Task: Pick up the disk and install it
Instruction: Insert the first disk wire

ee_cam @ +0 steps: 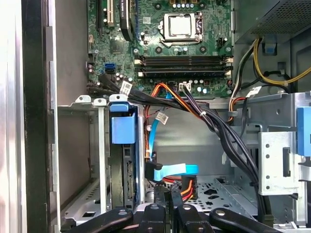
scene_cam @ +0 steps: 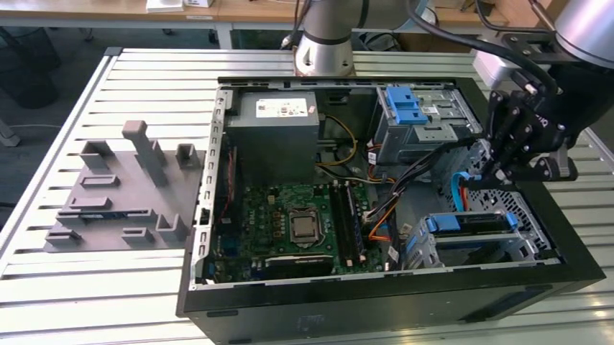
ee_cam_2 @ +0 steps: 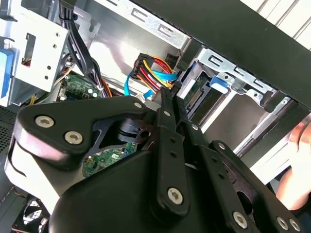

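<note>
- The tool [scene_cam: 497, 175] hangs at the right of the exterior view, over the open computer case [scene_cam: 384, 302] and just above its lower drive cage [scene_cam: 523, 248]. In both wrist views its fingers [ee_cam: 162, 204] look closed on the end of a cable.
- Pointing down into the case like that suits reaching or pressing into the cage with that cable end.
- The disk [scene_cam: 470, 223] already lies in that cage, at the lower right of the exterior view, standing on edge with blue tabs at its ends. In the first wrist view I see its edge [ee_cam: 129, 177] between the cage walls, with a blue tab [ee_cam: 122, 128] at the end. By my judgement it is seated, or close to it.
- A flat blue cable [ee_cam: 172, 170] and a bundle of red, yellow and black wires [ee_cam: 187, 187] end just beside the fingertips. One of them is held in the fingers near the disk's connector side, and I cannot tell whether they are plugged in.
- Farther out in the exterior view, the circuit board [scene_cam: 287, 215] fills the lower middle of the case and the grey power supply box [scene_cam: 273, 136] sits above it.
- The case rests on the slatted tabletop [scene_cam: 144, 287]. A grey moulded holder [scene_cam: 115, 201] stands well apart at the left, with no disk on it.
</note>
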Action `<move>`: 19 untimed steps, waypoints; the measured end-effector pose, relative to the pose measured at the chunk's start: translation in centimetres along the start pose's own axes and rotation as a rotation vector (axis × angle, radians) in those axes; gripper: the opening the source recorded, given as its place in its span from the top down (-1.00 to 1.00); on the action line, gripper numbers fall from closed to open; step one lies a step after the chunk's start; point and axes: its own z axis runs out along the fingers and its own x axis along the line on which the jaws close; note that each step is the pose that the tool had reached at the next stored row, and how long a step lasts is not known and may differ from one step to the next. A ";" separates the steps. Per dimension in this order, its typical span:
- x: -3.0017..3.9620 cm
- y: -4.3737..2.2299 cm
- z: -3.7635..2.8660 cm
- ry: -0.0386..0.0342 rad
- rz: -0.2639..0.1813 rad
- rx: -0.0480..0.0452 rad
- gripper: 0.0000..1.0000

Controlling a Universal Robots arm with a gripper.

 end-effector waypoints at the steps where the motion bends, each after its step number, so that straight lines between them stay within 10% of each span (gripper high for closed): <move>1: 0.08 0.00 0.02 0.0000 0.000 0.0000 0.68; 12: 0.51 -0.01 0.14 0.0001 0.000 -0.0001 0.68; 19: 0.69 -0.07 0.20 0.0005 0.000 -0.0181 0.68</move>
